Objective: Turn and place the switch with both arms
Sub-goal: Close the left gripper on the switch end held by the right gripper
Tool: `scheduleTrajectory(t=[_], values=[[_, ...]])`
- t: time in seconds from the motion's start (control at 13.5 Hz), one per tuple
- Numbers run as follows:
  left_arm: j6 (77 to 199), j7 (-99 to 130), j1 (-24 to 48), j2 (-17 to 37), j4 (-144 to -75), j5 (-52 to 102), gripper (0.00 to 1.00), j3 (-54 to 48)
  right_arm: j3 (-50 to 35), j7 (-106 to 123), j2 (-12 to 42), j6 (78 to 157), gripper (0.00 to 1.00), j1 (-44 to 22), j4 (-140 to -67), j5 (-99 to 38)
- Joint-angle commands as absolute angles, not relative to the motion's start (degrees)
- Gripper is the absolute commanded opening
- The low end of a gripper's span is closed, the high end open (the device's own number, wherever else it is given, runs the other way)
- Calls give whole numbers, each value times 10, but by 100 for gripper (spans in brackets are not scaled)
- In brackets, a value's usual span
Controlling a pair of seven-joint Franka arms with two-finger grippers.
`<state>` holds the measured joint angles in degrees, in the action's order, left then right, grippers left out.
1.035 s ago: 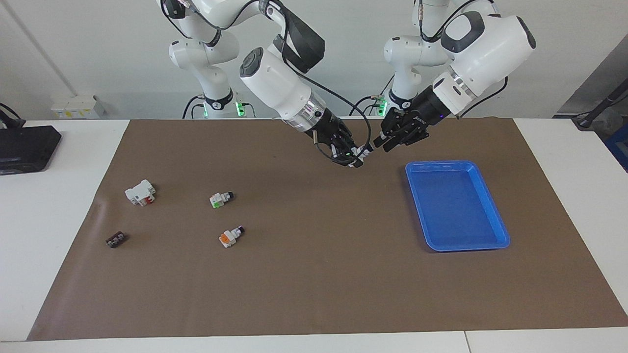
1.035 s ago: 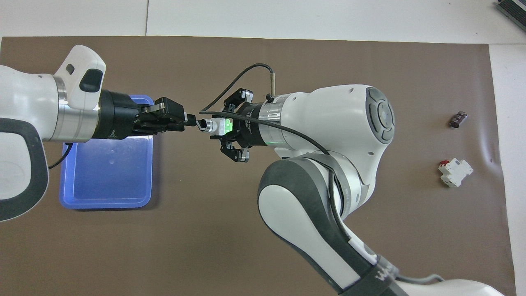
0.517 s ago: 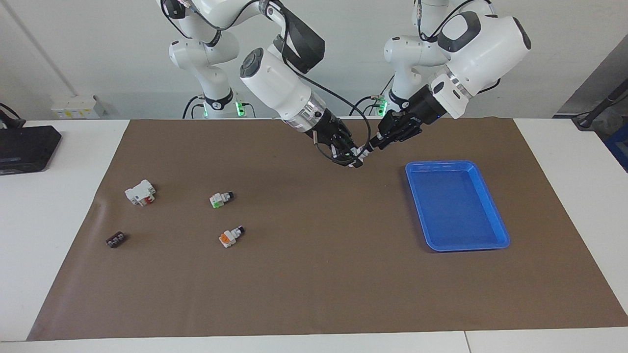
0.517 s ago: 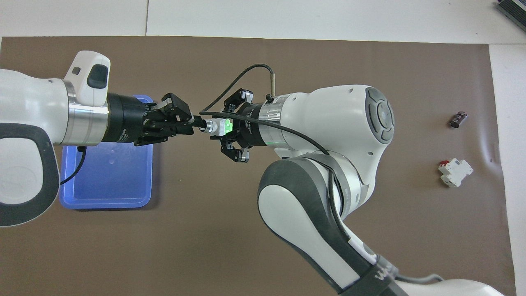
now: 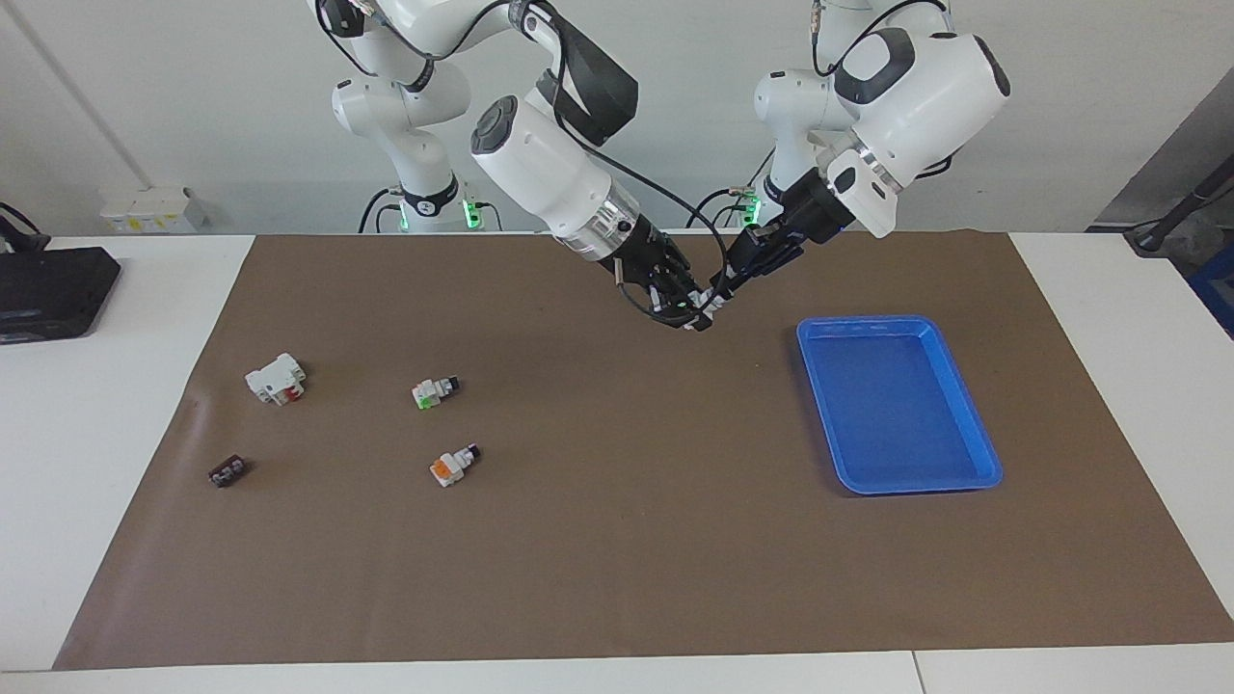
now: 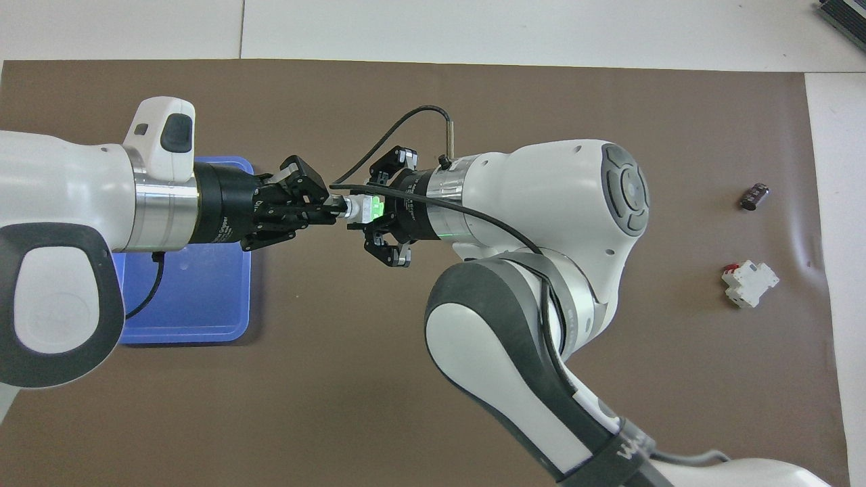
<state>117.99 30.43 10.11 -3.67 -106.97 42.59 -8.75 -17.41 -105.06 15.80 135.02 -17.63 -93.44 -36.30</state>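
The switch, white with a glowing green patch, hangs in the air over the brown mat between the two arms. My right gripper is shut on its white body; the same grip shows in the facing view at the right gripper, with the switch at its tip. My left gripper comes in from the tray's side, and its fingertips are closing around the switch's small black end, which they hide. In the facing view the left gripper slants down onto that end.
A blue tray lies toward the left arm's end. Toward the right arm's end lie another green-patched switch, an orange-patched one, a white block with red marks and a small dark part.
My left gripper has moved in onto the switch's black end, rolled its wrist and narrowed its fingers around it. The right arm and the switch have held still.
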Motion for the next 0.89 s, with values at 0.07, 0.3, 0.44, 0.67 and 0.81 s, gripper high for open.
scheduleTrajectory(t=[0.07,0.3,0.44,0.67,0.81], values=[[1189,316,108,-57,-1097,439,21,-82,-178,-1056,156,1359,0,-175,-939,-367],[1187,325,108,-57,-1097,439,15,-82,-178,-1056,156,1358,0,-175,-938,-367],[1187,325,107,-57,-1097,439,10,-82,-178,-1056,156,1358,0,-175,-938,-367],[1187,325,107,-57,-1098,439,10,-82,-178,-1056,156,1358,0,-175,-938,-366],[1189,325,107,-57,-1100,439,2,-81,-178,-1056,156,1357,0,-175,-938,-366]])
